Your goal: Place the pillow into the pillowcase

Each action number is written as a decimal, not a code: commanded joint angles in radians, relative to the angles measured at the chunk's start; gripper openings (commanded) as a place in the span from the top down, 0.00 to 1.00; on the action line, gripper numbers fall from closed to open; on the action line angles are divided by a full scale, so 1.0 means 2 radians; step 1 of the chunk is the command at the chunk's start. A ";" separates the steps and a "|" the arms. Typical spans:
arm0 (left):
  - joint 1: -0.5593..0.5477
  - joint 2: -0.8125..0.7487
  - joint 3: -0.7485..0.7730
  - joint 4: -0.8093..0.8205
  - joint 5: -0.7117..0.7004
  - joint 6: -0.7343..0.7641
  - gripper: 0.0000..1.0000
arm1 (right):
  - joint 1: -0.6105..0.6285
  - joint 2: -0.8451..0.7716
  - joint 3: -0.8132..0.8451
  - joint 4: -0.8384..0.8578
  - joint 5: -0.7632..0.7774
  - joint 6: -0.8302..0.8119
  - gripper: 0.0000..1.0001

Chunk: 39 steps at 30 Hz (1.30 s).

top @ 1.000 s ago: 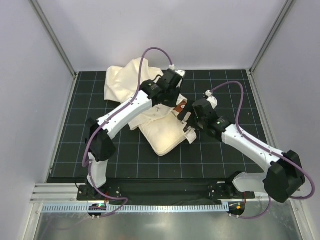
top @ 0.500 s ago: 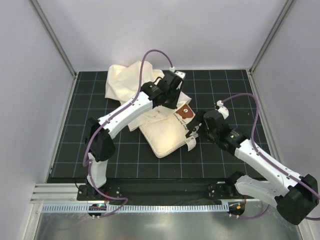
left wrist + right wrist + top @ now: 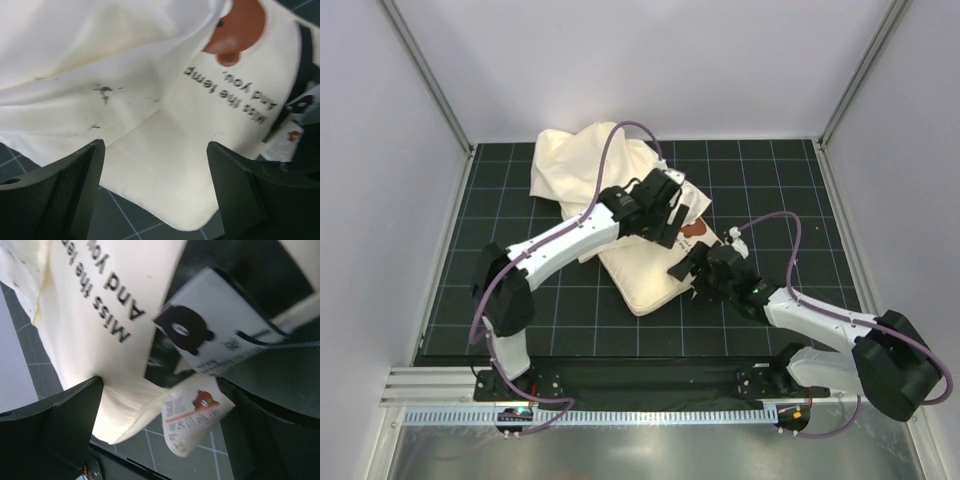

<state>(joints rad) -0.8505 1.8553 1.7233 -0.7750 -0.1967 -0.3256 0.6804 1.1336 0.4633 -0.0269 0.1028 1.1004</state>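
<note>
Work surface: black mat (image 3: 520, 300) with a pale grid, boxed in by plain pale walls (image 3: 670, 60) with metal corner posts; a toothed metal rail (image 3: 620, 415) runs along the near edge by the arm bases. The pillow (image 3: 645, 270) lies slantwise near the middle of the mat, with its brown logo (image 3: 692, 230) at the far right end and printed text beside it. The pillowcase (image 3: 570, 170) is bunched at the back left. A fold of it lies over the pillow's far end, and in the left wrist view it covers part of the logo. Left arm: white link slants from the near-left base up and to the right, crossing the pillowcase edge, with a purple cable (image 3: 610, 140) arching above. The left gripper (image 3: 155, 185) hangs over the pillow, its fingers (image 3: 75, 185) spread wide with nothing between them. Right arm: lies low, forearm stretched leftward from the near-right base to the pillow's near right corner. The right gripper (image 3: 157, 425) has its jaws set wide apart. Two white tags (image 3: 195, 415) with a brown print hang in the gap, neither one pinched.
</note>
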 commanded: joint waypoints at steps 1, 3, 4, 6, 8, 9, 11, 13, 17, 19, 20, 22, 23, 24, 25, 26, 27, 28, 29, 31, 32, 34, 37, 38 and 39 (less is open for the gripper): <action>0.016 -0.073 -0.087 0.035 -0.065 0.016 0.13 | 0.007 0.029 0.041 0.071 0.020 0.017 0.00; 0.019 -0.085 -0.128 0.068 -0.085 0.033 0.10 | 0.009 0.041 0.048 0.072 0.021 0.022 0.00; 0.019 -0.089 -0.154 0.079 -0.089 0.039 0.04 | 0.010 0.046 0.054 0.074 0.020 0.022 0.00; 0.019 -0.089 -0.171 0.097 -0.109 0.054 0.00 | 0.010 0.060 0.059 0.078 0.018 0.023 0.00; 0.019 -0.082 -0.184 0.108 -0.119 0.062 0.00 | 0.013 0.071 0.066 0.083 0.014 0.021 0.00; 0.019 -0.077 -0.186 0.123 -0.128 0.065 0.00 | 0.013 0.075 0.067 0.086 0.012 0.022 0.00; 0.020 -0.058 -0.182 0.134 -0.135 0.074 0.02 | 0.017 0.081 0.071 0.093 0.008 0.020 0.00; 0.020 -0.041 -0.169 0.135 -0.149 0.078 0.05 | 0.023 0.089 0.073 0.096 0.007 0.022 0.00; 0.025 0.005 -0.123 0.132 -0.193 0.080 0.09 | 0.028 0.090 0.069 0.100 0.016 0.027 0.00; 0.031 0.023 -0.113 0.138 -0.205 0.082 0.13 | 0.028 0.084 0.064 0.099 0.018 0.028 0.00; 0.033 0.029 -0.110 0.141 -0.214 0.085 0.15 | 0.028 0.082 0.063 0.099 0.020 0.028 0.00; 0.036 0.044 -0.103 0.150 -0.241 0.091 0.19 | 0.028 0.075 0.058 0.100 0.022 0.027 0.00; 0.039 0.049 -0.104 0.169 -0.248 0.100 0.20 | 0.028 0.074 0.057 0.099 0.024 0.027 0.00; 0.039 0.056 -0.108 0.181 -0.256 0.105 0.23 | 0.028 0.073 0.055 0.099 0.024 0.027 0.00; 0.040 0.062 -0.109 0.202 -0.285 0.109 0.31 | 0.028 0.071 0.054 0.098 0.025 0.027 0.00; 0.042 0.068 -0.109 0.208 -0.300 0.111 0.36 | 0.028 0.071 0.054 0.097 0.025 0.025 0.00; 0.046 0.072 -0.107 0.210 -0.305 0.111 0.41 | 0.028 0.070 0.054 0.098 0.025 0.025 0.00; 0.049 0.081 -0.101 0.211 -0.307 0.110 0.56 | 0.027 0.071 0.054 0.099 0.026 0.027 0.00; 0.051 0.083 -0.099 0.211 -0.298 0.108 0.62 | 0.028 0.073 0.053 0.102 0.027 0.027 0.00; 0.054 0.085 -0.086 0.200 -0.283 0.101 0.84 | 0.028 0.077 0.050 0.112 0.026 0.029 0.00; 0.054 0.083 -0.081 0.190 -0.276 0.099 0.94 | 0.029 0.081 0.048 0.118 0.026 0.029 0.00; 0.053 0.076 -0.071 0.162 -0.257 0.089 1.00 | 0.029 0.088 0.046 0.135 0.024 0.029 0.00; 0.051 0.042 -0.066 0.131 -0.206 0.072 1.00 | 0.030 0.109 0.047 0.164 0.017 0.026 0.00; 0.051 0.024 -0.065 0.123 -0.184 0.066 1.00 | 0.030 0.117 0.049 0.168 0.013 0.027 0.00; 0.050 0.013 -0.064 0.107 -0.146 0.060 1.00 | 0.030 0.130 0.054 0.174 0.012 0.027 0.00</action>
<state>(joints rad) -0.7490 1.9995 1.5520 -0.4843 -0.6514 -0.1493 0.7315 1.3510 0.5514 0.1799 0.1246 1.1503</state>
